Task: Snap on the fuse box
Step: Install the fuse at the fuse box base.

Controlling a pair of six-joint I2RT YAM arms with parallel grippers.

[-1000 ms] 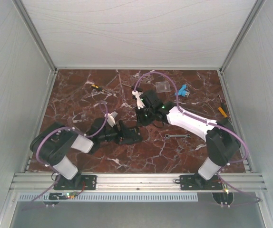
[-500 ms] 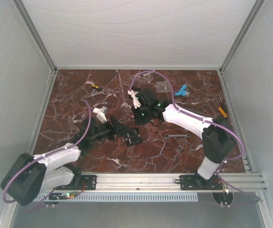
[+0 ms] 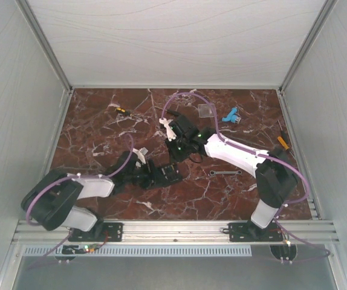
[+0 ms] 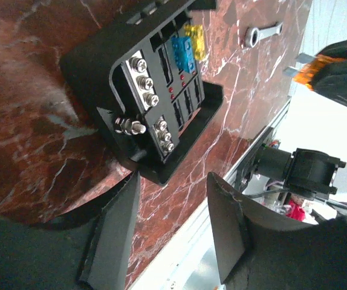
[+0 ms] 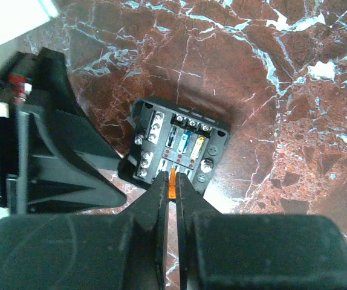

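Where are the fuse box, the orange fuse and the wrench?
fuse box (image 5: 179,151), right wrist view, its black face
orange fuse (image 5: 172,181), right wrist view, its orange body
wrench (image 4: 267,31), left wrist view, its handle's middle

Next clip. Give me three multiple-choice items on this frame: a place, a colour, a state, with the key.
1. The fuse box lies: A) on the table, just beyond the left end effector; B) on a shelf; C) lifted off the table.
2. The fuse in the right end effector is: A) blue; B) green; C) orange.
3. The left end effector's jaws are: A) shut, nothing between; B) open, gripping nothing; C) shut on the box.
1 A, it rests on the marble ahead of the fingers; 2 C, orange shows between shut fingers; 3 B, the fingers stand apart.
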